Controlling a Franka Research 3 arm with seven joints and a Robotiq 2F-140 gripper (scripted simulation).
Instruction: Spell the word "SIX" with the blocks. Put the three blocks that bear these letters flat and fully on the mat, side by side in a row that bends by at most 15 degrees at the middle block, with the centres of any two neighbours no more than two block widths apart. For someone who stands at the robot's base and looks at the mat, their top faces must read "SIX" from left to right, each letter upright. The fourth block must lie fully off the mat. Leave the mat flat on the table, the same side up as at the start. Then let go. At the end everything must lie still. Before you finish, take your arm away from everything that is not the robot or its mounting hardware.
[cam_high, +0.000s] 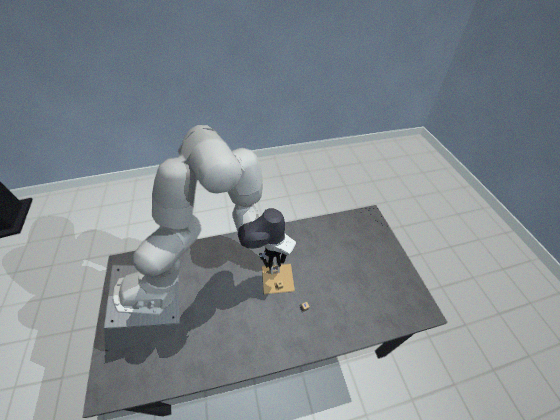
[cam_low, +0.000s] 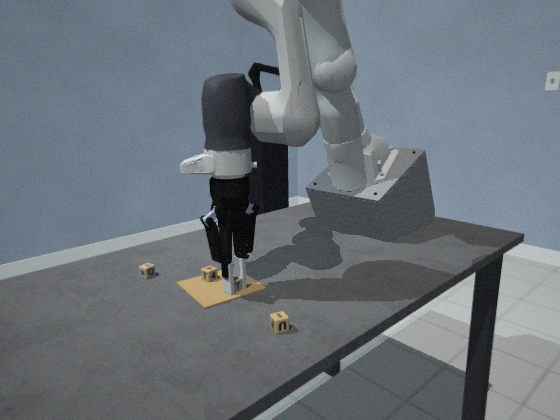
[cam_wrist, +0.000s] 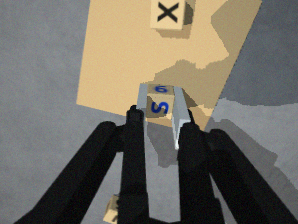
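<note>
My gripper (cam_wrist: 159, 97) is shut on the S block (cam_wrist: 161, 106), a tan cube with a blue S on top. It holds the block low over the near edge of the tan mat (cam_wrist: 150, 55). The X block (cam_wrist: 169, 14) lies flat on the mat, farther along it. In the exterior view the gripper (cam_low: 233, 285) stands upright at the mat's (cam_low: 220, 290) corner, with the S block (cam_low: 238, 283) between the fingers and the X block (cam_low: 209, 273) just behind. I cannot tell whether the S block touches the mat.
A tan block with a blue letter (cam_low: 147, 270) lies off the mat to the left. Another with a dark letter (cam_low: 280, 322) lies off the mat toward the table's front edge. A block corner (cam_wrist: 112, 212) shows under the fingers in the wrist view.
</note>
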